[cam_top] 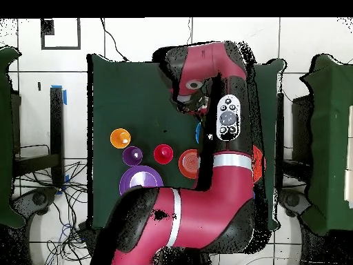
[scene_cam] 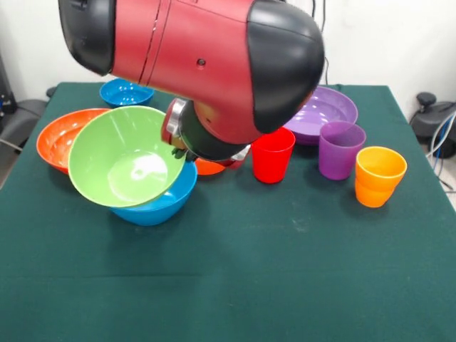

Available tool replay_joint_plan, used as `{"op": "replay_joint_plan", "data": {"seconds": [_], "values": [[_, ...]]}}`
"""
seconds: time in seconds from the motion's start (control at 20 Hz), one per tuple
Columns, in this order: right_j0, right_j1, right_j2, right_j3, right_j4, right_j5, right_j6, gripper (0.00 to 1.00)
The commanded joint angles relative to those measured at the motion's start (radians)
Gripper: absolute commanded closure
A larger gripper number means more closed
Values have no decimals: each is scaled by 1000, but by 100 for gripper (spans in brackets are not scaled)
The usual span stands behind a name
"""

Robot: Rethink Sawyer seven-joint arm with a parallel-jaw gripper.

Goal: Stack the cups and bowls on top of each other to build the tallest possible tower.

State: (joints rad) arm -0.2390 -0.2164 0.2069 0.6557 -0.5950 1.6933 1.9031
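My gripper [scene_cam: 178, 152] is mostly hidden under the red wrist. Its dark tips sit on the right rim of the lime green bowl [scene_cam: 121, 158] and seem shut on it. That bowl is tilted toward the camera and is held in the air above the light blue bowl [scene_cam: 157, 203]. The small orange bowl [scene_cam: 209, 168] peeks out behind the wrist. To the right stand the red cup [scene_cam: 272, 154], the purple cup [scene_cam: 340, 149] and the orange cup [scene_cam: 379, 176], all upright and apart. The overhead view also shows the orange cup [cam_top: 120, 138], purple cup [cam_top: 132, 154] and red cup [cam_top: 163, 153].
The wide orange-red bowl [scene_cam: 57, 135] lies at the left, partly hidden behind the green bowl. The small dark blue bowl [scene_cam: 125, 91] is at the back left. The wide purple bowl [scene_cam: 326, 110] is behind the cups. The green table [scene_cam: 249, 285] stretches toward the camera.
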Motion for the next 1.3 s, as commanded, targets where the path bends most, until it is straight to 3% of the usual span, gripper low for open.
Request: {"op": "replay_joint_plan", "data": {"seconds": [0.05, 1.0, 1.05, 1.3], "values": [[43, -25, 41, -45, -54, 129, -303, 100], [34, -165, 30, 0, -38, 214, -356, 100], [40, -211, 14, 87, -11, 175, -318, 100], [43, -242, 10, 106, 0, 183, -295, 100]]}}
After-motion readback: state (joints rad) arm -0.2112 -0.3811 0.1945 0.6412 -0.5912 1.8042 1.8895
